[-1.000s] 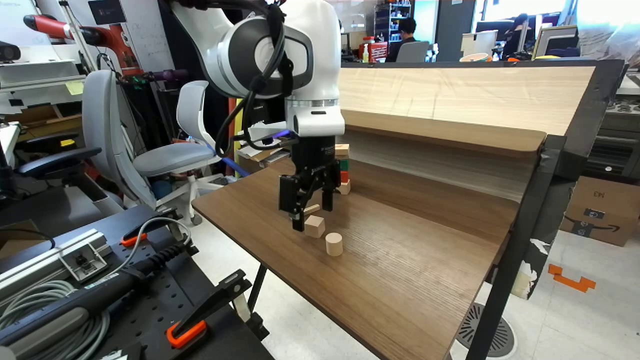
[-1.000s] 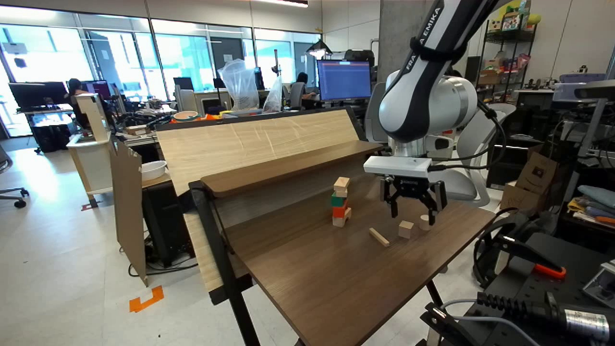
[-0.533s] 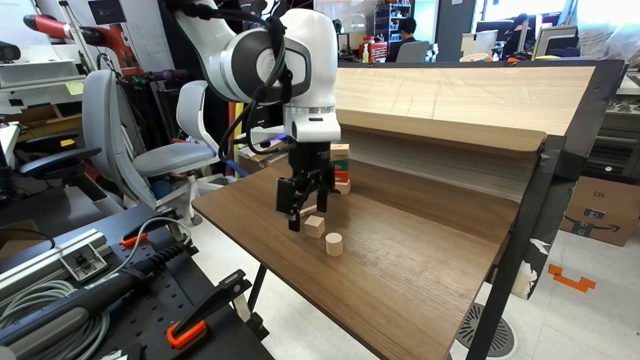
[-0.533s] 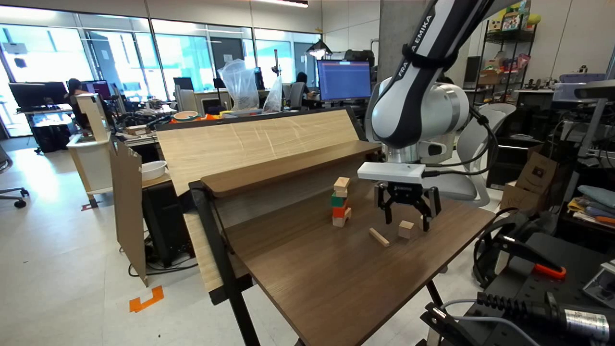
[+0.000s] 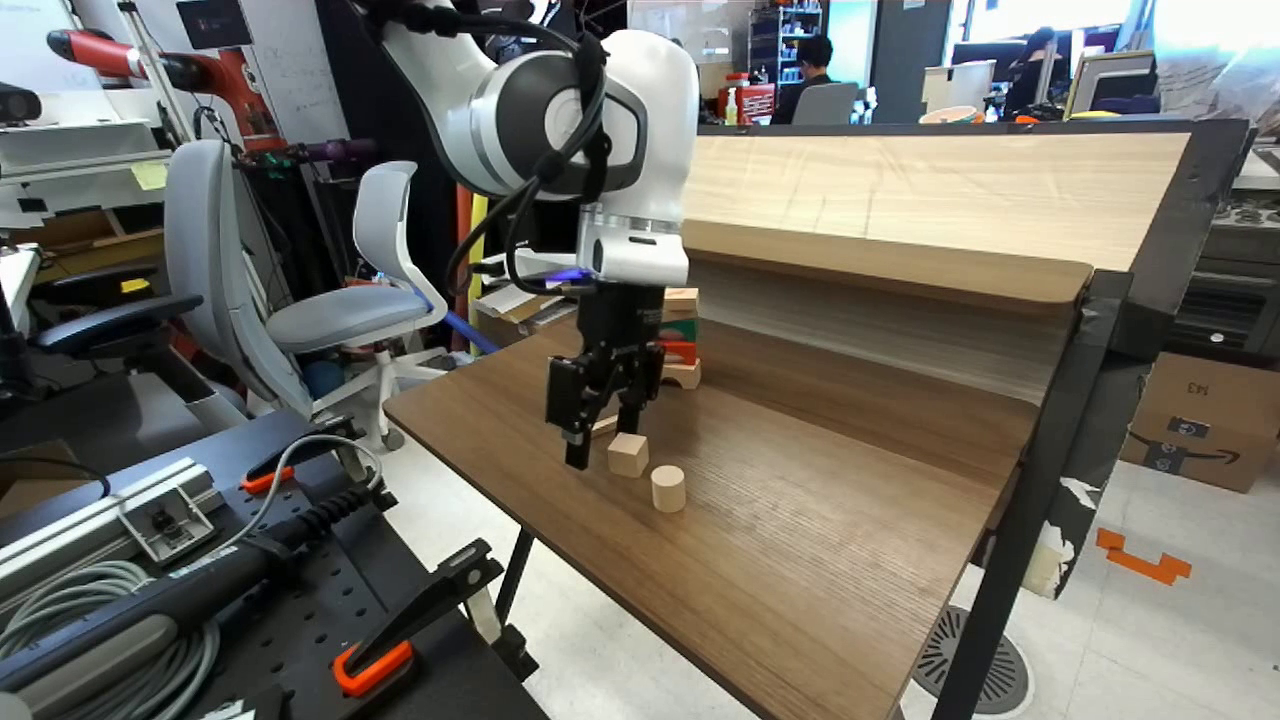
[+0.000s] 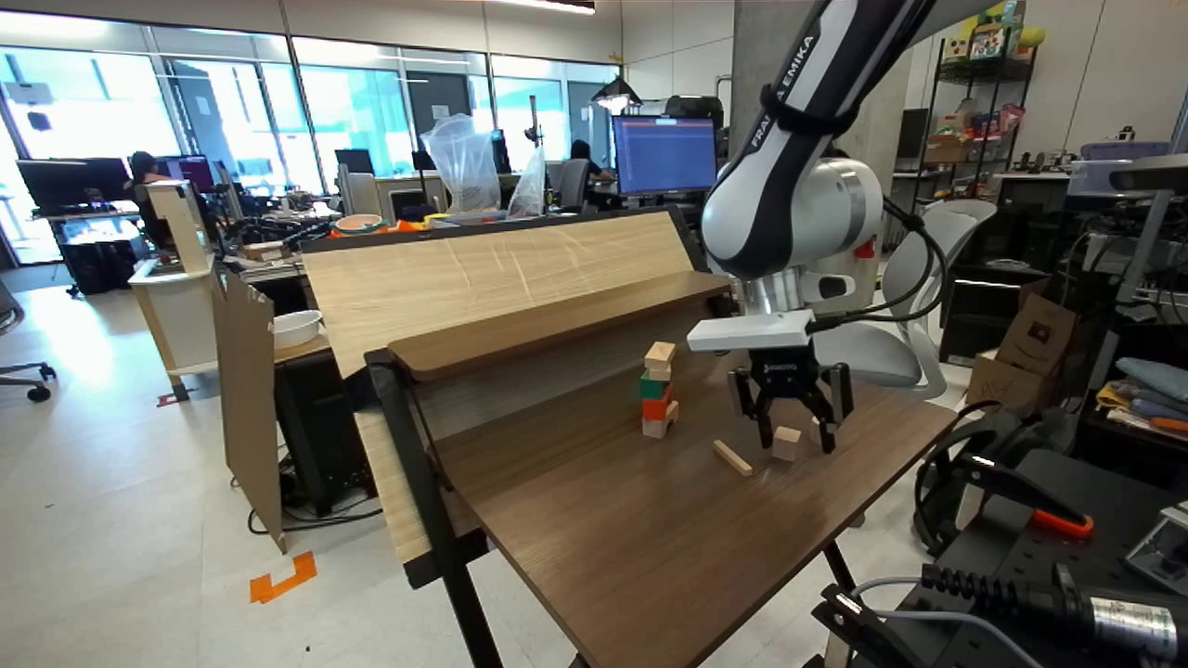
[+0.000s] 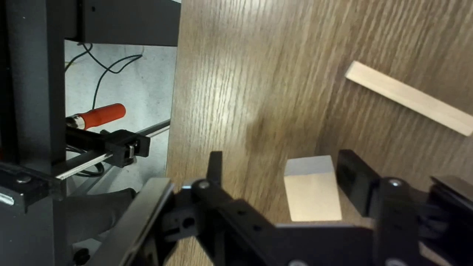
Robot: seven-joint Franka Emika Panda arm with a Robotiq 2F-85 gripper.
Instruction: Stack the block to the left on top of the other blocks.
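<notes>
The block to the left, a small pale wooden cube point(image 5: 628, 455), sits on the brown table point(image 5: 800, 530). It also shows in an exterior view point(image 6: 785, 445) and in the wrist view point(image 7: 314, 195). My gripper point(image 6: 798, 440) is open and low over it, fingers on either side. In the wrist view my gripper point(image 7: 282, 164) has the cube between its fingers, close to the right one, with a wide gap to the left one. The other blocks point(image 6: 655, 390) stand as a tower: pale pieces on top, green, red-orange, pale at the bottom. The arm partly hides the tower point(image 5: 682, 350) in an exterior view.
A thin pale stick point(image 6: 732, 458) lies near the cube, also in the wrist view point(image 7: 410, 98). A short pale cylinder point(image 5: 668, 489) stands beside the cube. A raised wooden shelf point(image 5: 880, 260) runs along the table behind the tower.
My gripper has moved sideways and down, its open fingers now straddling the cube. The cube has shifted very slightly. The tower, stick and cylinder have not moved.
</notes>
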